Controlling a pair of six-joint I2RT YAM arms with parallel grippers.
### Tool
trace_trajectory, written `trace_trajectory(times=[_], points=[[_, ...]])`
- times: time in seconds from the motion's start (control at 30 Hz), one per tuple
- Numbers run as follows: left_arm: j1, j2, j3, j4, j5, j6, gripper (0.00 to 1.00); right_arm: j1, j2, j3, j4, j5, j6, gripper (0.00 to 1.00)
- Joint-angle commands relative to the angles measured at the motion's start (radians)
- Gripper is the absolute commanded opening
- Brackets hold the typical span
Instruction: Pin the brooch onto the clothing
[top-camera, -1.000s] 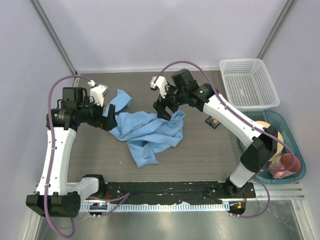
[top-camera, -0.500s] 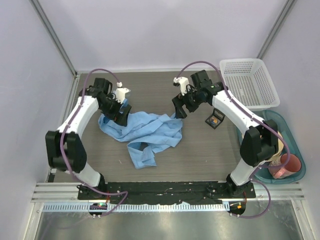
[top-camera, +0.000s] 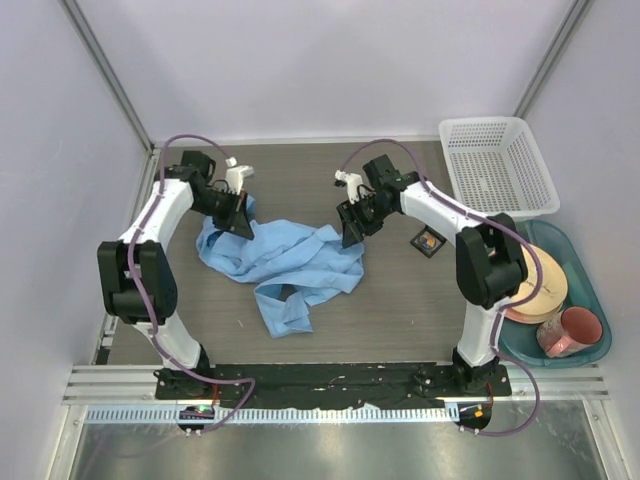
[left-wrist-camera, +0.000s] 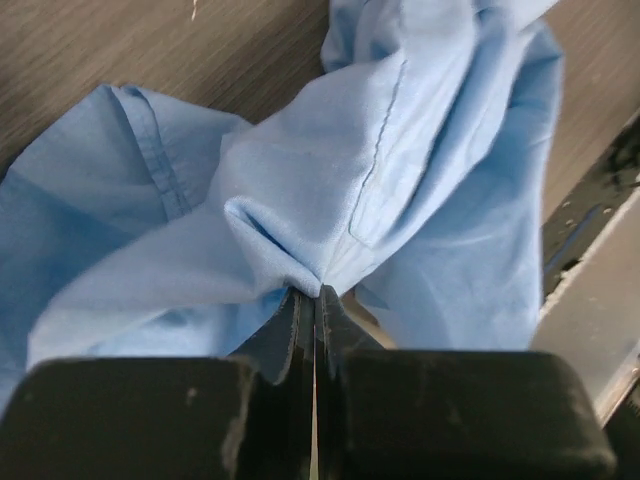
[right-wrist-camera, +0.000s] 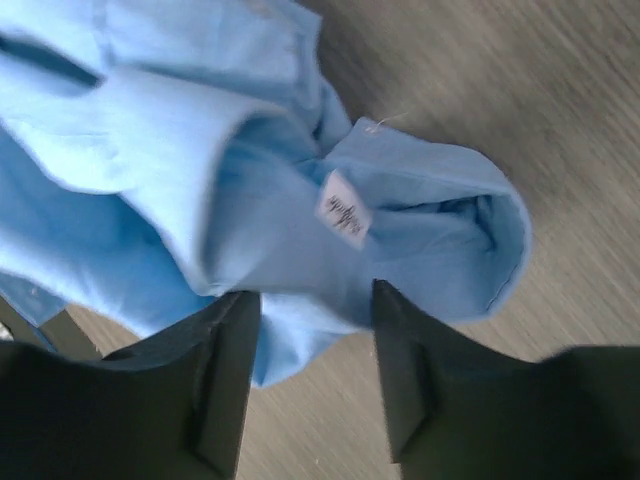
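The clothing (top-camera: 288, 262), a light blue shirt, lies crumpled in the middle of the table. My left gripper (top-camera: 243, 218) is at its upper left corner. In the left wrist view that gripper (left-wrist-camera: 315, 292) is shut on a pinched fold of the shirt (left-wrist-camera: 420, 180). My right gripper (top-camera: 349, 233) is at the shirt's right edge. In the right wrist view its jaws (right-wrist-camera: 312, 300) stand apart with a lobe of the shirt (right-wrist-camera: 200, 150) and a white label (right-wrist-camera: 343, 209) just ahead of them. The brooch (top-camera: 428, 240), a tiny orange disc, sits in a small black case to the right of the shirt.
A white mesh basket (top-camera: 497, 165) stands at the back right. Below it a teal tub (top-camera: 583, 275) holds a plate and a pink cup (top-camera: 572, 330). Metal frame posts run along both sides.
My left gripper has closed on the shirt's upper left fold. My right gripper has moved slightly right and down onto the shirt's right edge, and its jaws have narrowed.
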Motion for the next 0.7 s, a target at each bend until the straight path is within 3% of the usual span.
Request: trace_trajectory(times=[0.0,0.07,0.1,0.3,0.4,0.43,0.47,0.5,0.53,0.6,0.63,0.67], points=[[0.093,-0.131,0.119,-0.092,0.203,0.008,0.0,0.006,0.076,0.124,0.121,-0.03,0.063,0.37],[0.098,-0.217,0.148,-0.131,0.231,0.042,0.0,0.013,0.096,0.194,0.181,-0.049,0.092,0.17],[0.098,-0.248,0.151,-0.138,0.243,0.05,0.0,0.025,0.118,0.228,0.224,-0.047,0.112,0.01],[0.069,-0.454,0.16,-0.171,0.292,0.039,0.0,0.085,0.147,0.54,0.242,-0.049,0.14,0.01],[-0.079,-0.504,0.159,-0.22,0.302,0.038,0.0,0.056,0.093,0.562,0.254,-0.024,0.132,0.01],[-0.136,-0.515,0.142,-0.199,0.287,0.018,0.0,0.043,0.073,0.548,0.258,-0.015,0.131,0.04],[-0.267,-0.529,0.086,-0.169,0.271,-0.043,0.0,0.029,0.049,0.507,0.263,-0.017,0.128,0.1],[-0.337,-0.547,0.053,-0.138,0.245,-0.066,0.0,-0.003,0.035,0.481,0.262,-0.017,0.123,0.32],[-0.388,-0.551,0.021,-0.089,0.245,-0.076,0.0,-0.019,0.026,0.448,0.26,-0.018,0.119,0.42],[-0.442,-0.534,-0.036,-0.079,0.244,-0.07,0.25,-0.062,-0.006,0.347,0.23,-0.046,0.117,0.67],[-0.446,-0.485,-0.031,-0.145,0.236,-0.036,0.41,-0.076,-0.014,0.316,0.207,-0.056,0.117,0.72],[-0.451,-0.456,0.013,-0.202,0.234,0.008,0.64,-0.089,-0.023,0.268,0.177,-0.076,0.1,0.75]])
